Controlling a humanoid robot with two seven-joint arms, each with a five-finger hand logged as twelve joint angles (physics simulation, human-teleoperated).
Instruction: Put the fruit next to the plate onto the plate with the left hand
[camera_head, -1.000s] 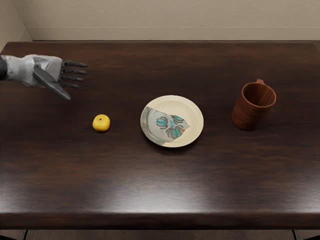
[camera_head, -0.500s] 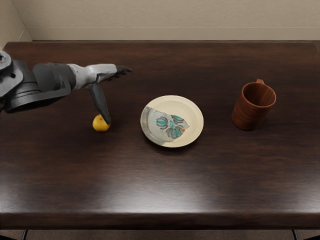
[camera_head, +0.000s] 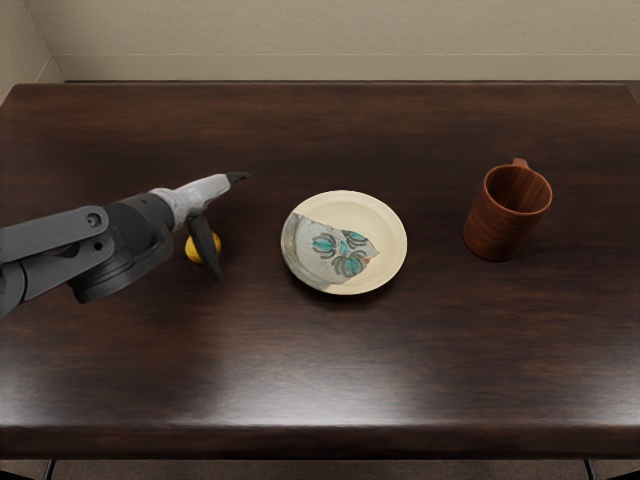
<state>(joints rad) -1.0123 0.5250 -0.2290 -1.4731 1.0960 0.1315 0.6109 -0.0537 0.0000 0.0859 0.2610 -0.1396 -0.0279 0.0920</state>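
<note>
A small yellow fruit (camera_head: 192, 250) lies on the dark table, left of the cream plate (camera_head: 392, 222) with its teal flower pattern. My left arm reaches in from the left edge, low over the table. Its hand (camera_head: 216, 216) hovers right over the fruit. The fingers (camera_head: 234, 179) point straight toward the far right. The dark thumb (camera_head: 208, 256) hangs down in front of the fruit and hides its middle. The hand is open and has no hold on the fruit. Nothing lies on the plate. My right arm is out of view.
A brown wooden mug (camera_head: 506, 212) stands upright to the right of the plate. The dark table (camera_head: 320, 370) runs wide toward the front edge, with a beige wall behind its far edge.
The left arm swung from the far left toward the fruit, then dropped lower and nearer to me. The thumb now covers part of the fruit. Fruit, plate and mug have not moved.
</note>
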